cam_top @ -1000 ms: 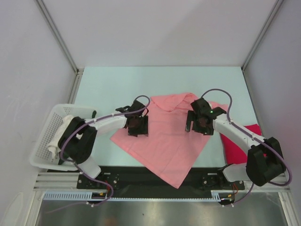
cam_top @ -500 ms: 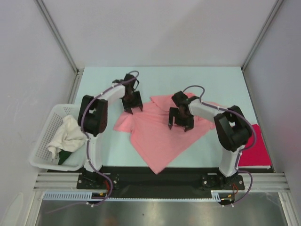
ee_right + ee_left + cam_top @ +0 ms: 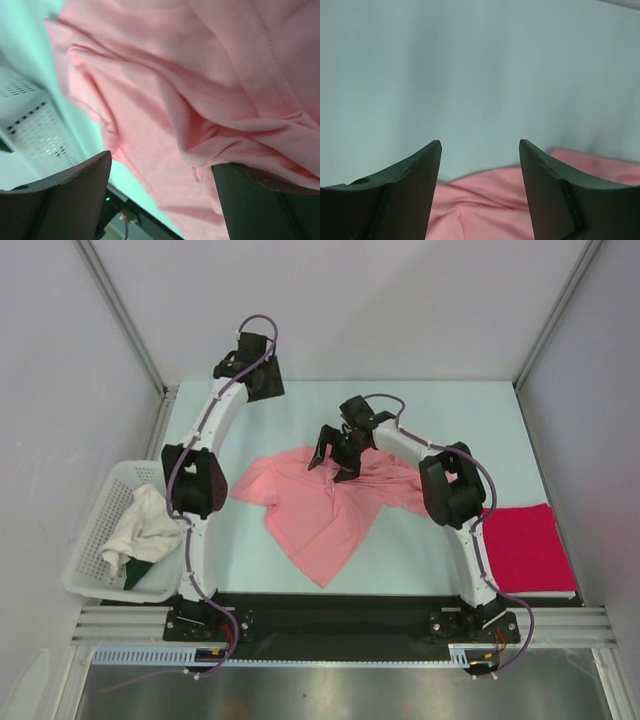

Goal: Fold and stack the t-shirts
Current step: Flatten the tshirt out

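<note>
The salmon-pink t-shirt (image 3: 320, 510) lies rumpled in the middle of the table, bunched along its far edge. My right gripper (image 3: 332, 462) hovers over that far edge, open; in the right wrist view a fold of the pink t-shirt (image 3: 200, 75) rests against one finger of the gripper (image 3: 161, 162), not pinched. My left gripper (image 3: 262, 388) is stretched to the table's back left, open and empty (image 3: 480, 145), with the pink t-shirt (image 3: 490, 205) below it. The magenta-red t-shirt (image 3: 525, 545) lies folded flat at the right edge.
A white lattice basket (image 3: 90, 540) holding a white cloth (image 3: 140, 530) stands at the left front, beside the left arm's base. The basket (image 3: 30, 125) also shows in the right wrist view. Grey walls and metal posts close in the table.
Both arms have swung from the near middle toward the back. The left gripper has left the shirt for the back-left corner. The pink shirt has slid left and bunched up.
</note>
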You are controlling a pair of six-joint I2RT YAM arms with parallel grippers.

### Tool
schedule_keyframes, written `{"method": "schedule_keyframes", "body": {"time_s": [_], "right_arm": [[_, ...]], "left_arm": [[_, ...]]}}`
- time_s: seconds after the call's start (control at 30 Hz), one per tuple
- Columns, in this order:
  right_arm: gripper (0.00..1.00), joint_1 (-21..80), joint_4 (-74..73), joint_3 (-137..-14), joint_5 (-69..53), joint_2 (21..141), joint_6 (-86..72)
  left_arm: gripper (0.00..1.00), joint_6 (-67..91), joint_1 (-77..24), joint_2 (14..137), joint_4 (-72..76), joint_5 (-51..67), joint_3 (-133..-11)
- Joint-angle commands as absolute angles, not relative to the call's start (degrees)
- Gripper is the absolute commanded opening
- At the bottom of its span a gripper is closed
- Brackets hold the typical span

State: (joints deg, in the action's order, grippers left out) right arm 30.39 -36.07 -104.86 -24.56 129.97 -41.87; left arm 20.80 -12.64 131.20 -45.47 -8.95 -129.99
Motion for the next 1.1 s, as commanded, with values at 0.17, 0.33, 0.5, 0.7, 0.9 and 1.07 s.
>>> {"method": "schedule_keyframes", "body": {"time_s": [0.17, 0.33, 0.5, 0.7, 0.9, 1.07], "right_arm": [[0.88, 22.95, -36.20, -91.69, -30.42, 109.65, -38.68], [0.89, 15.66, -40.08, -74.04, -24.96, 91.52, -34.37], [0.88, 3.88, -41.74, -59.78, -27.33, 75.62, -31.65], [0.87, 4.91, -44.21, -53.80, -32.08, 69.44, -30.50], [0.79, 19.49, -35.09, -44.93, -35.42, 68.91, -36.89], [0.73, 36.91, -14.25, -35.33, -27.78, 72.85, -54.57]], "left_arm": [[0.69, 18.37, -21.52, 107.43, -43.69, -1.59, -106.74], [0.63, 26.51, -26.79, 86.37, -35.69, 7.62, -76.68], [0.51, 34.44, -34.70, 73.32, -32.61, 9.06, -60.31], [0.52, 47.53, -45.25, 65.93, -28.51, 10.98, -45.21], [0.54, 53.09, -46.67, 55.67, -29.70, 3.54, -40.43], [0.49, 61.41, -46.93, 50.36, -30.86, 4.73, -35.88]]}}
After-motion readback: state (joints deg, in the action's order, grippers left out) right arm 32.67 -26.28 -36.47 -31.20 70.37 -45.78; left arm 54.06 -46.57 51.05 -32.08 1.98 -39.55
